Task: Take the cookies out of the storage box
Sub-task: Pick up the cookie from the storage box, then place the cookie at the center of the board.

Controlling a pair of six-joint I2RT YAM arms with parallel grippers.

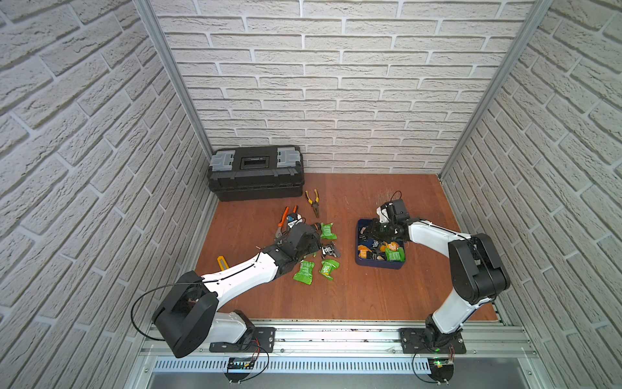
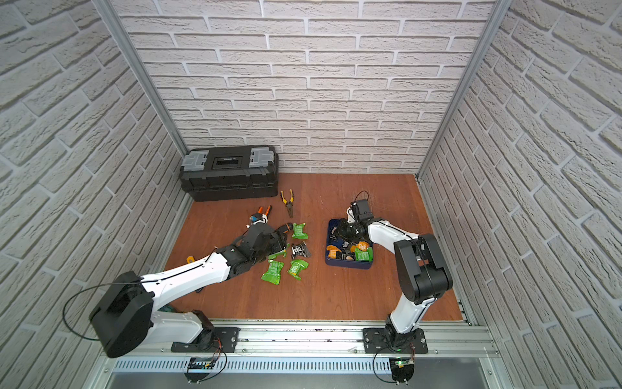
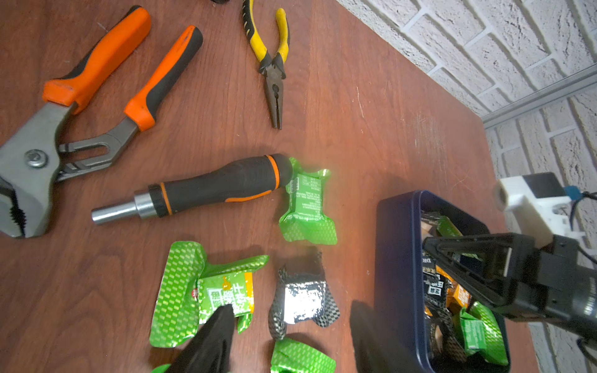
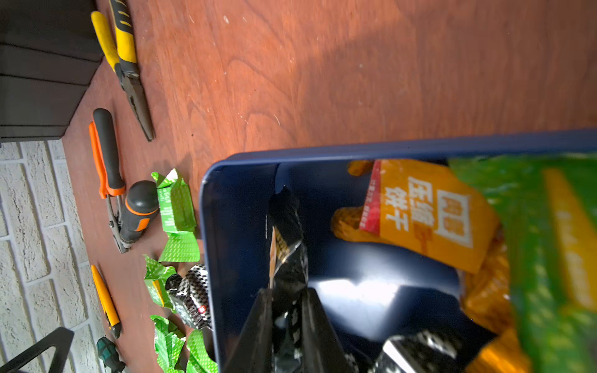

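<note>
Right jaws pinch black packet [image 4: 286,245]; top views hide it.

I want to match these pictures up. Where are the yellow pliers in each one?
In a top view: yellow pliers just in front of the black toolbox.
In a top view: same spot, before the toolbox.
Left wrist: beside the orange pliers.
Right wrist: next to the toolbox corner.
Shared landmark: the blue storage box, seen in all four.
</note>
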